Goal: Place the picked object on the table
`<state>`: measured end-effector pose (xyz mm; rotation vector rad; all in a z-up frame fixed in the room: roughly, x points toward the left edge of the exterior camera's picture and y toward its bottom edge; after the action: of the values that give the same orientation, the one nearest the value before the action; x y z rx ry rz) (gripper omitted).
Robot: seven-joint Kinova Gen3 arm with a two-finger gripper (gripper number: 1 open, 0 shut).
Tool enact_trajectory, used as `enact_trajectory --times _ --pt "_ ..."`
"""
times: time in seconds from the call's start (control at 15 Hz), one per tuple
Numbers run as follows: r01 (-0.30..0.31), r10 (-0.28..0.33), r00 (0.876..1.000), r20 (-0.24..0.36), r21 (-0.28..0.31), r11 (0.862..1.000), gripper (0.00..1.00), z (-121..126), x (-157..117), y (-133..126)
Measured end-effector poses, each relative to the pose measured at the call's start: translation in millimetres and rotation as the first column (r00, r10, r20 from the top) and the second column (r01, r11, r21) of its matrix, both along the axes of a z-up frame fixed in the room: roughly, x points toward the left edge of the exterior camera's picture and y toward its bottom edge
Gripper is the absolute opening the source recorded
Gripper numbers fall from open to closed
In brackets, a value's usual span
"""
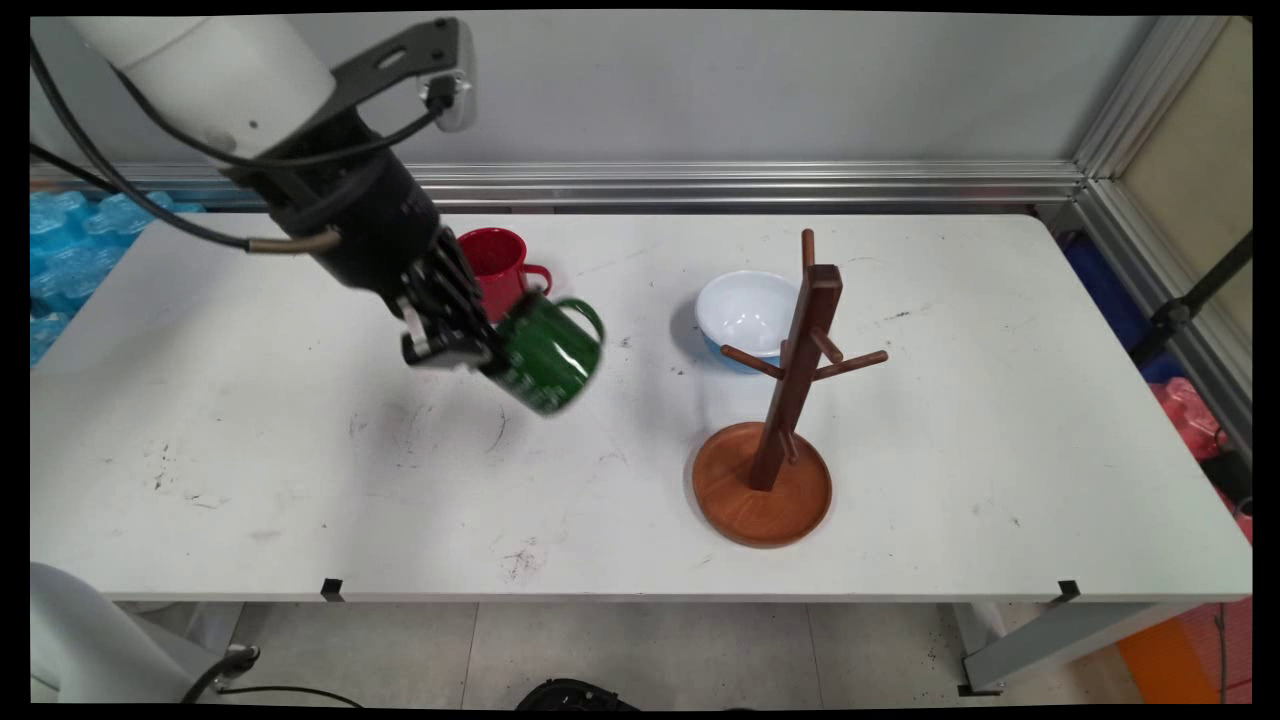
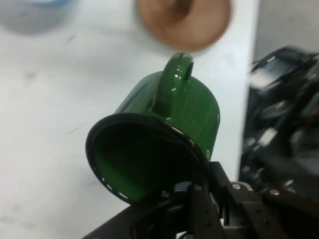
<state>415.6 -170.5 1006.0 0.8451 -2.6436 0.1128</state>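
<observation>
Fingers [image 2: 197,191] pinch green mug [image 1: 545,355] rim; fingertips seemingly hidden inside.

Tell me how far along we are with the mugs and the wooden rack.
Done: the green mug is off the table, gripped at its rim by the gripper and tilted on its side, handle up. In hand: it hangs above the table, left of the mug tree. Left: every peg is bare; the red mug stands on the table behind the gripper, a white bowl beside the rack.
</observation>
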Motion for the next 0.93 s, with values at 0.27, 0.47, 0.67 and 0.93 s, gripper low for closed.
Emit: enact_trajectory --times 0.27,0.47,0.67,0.93 --pt "-0.003 0.007 0.991 0.131 -0.033 0.999 0.00 1.1 15.2 -14.2" --pt "-0.012 0.022 0.976 0.219 -0.050 0.999 0.00 -6.2 23.3 -28.2" --pt "-0.019 0.035 0.956 0.292 -0.058 0.998 0.00 -21.6 27.7 -41.6" --pt "-0.031 0.049 0.924 0.379 -0.055 0.998 0.00 -49.5 34.8 -56.7"
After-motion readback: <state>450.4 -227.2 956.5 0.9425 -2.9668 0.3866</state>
